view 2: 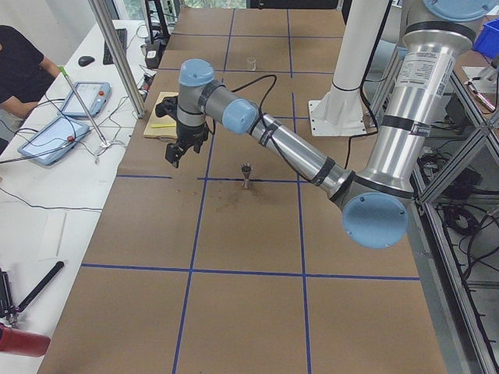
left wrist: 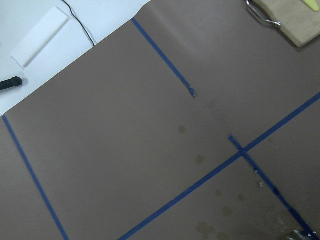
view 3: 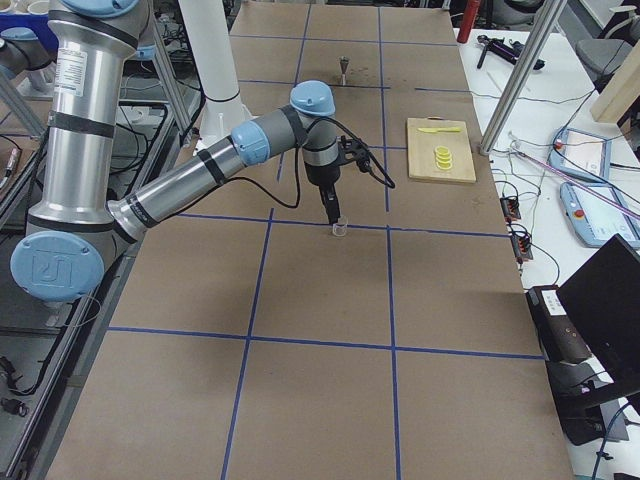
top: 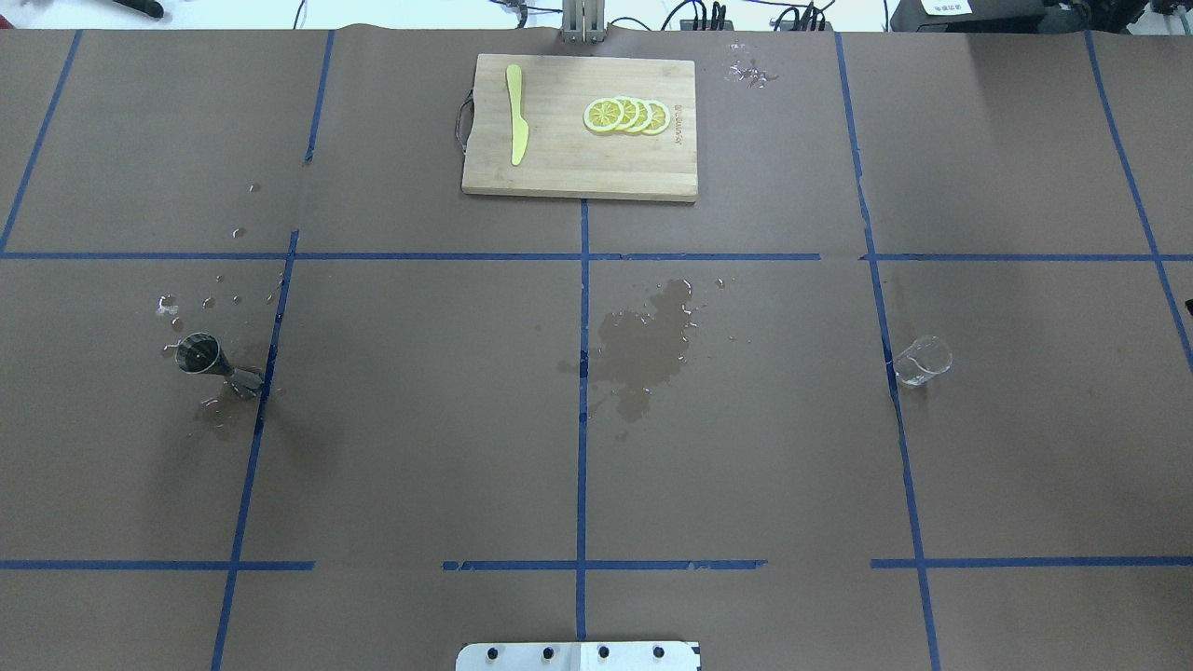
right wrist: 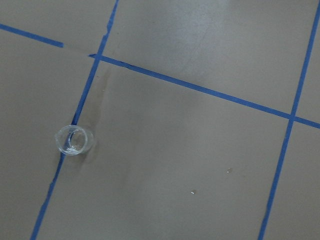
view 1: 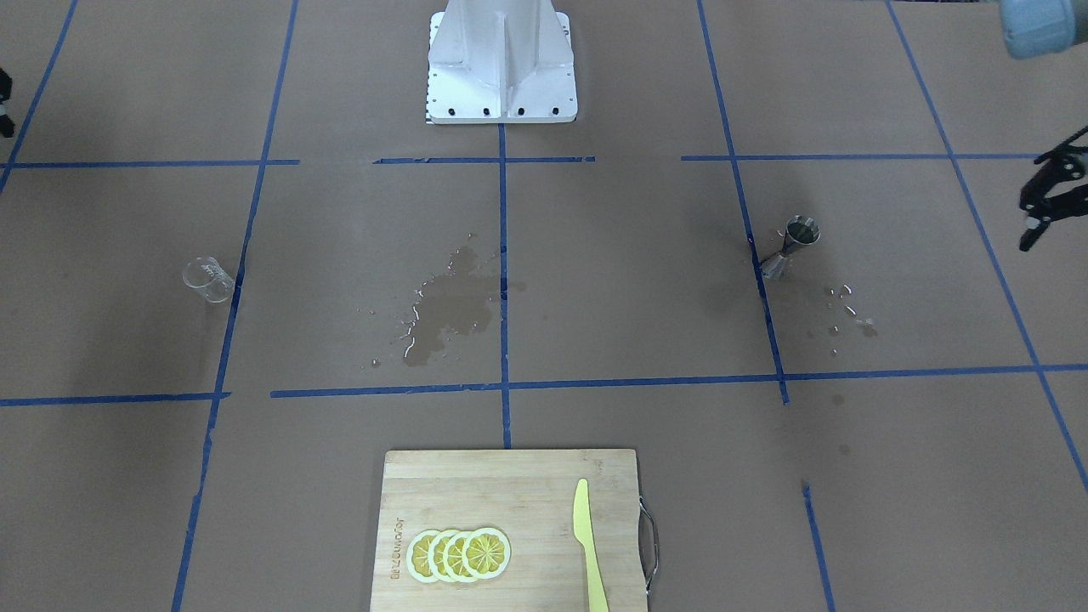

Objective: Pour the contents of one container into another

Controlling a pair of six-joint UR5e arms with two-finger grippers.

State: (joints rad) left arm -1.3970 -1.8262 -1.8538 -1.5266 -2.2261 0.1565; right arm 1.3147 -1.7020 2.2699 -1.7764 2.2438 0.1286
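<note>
Cup (view 1: 208,279) stands upright by the right-side tape line, jigger (view 1: 790,246) upright well apart on the left, neither held; right gripper (view 3: 334,215) closure unreadable and left gripper (view 2: 175,156) wide open; suggest the right centres, grips mid-wall, carries level.

the brown table (top: 419,447), gridded with blue tape (top: 582,466), carries a cup (top: 923,361), a jigger (top: 219,363), a board (top: 559,168) and a spill (top: 643,349).

A robotics lab: a robot arm (view 2: 288,148) over a paper-covered table (top: 419,447) with a blue tape grid (top: 582,419), teach pendants (view 2: 84,99) beside its edge, and an aluminium post (view 2: 117,54).
</note>
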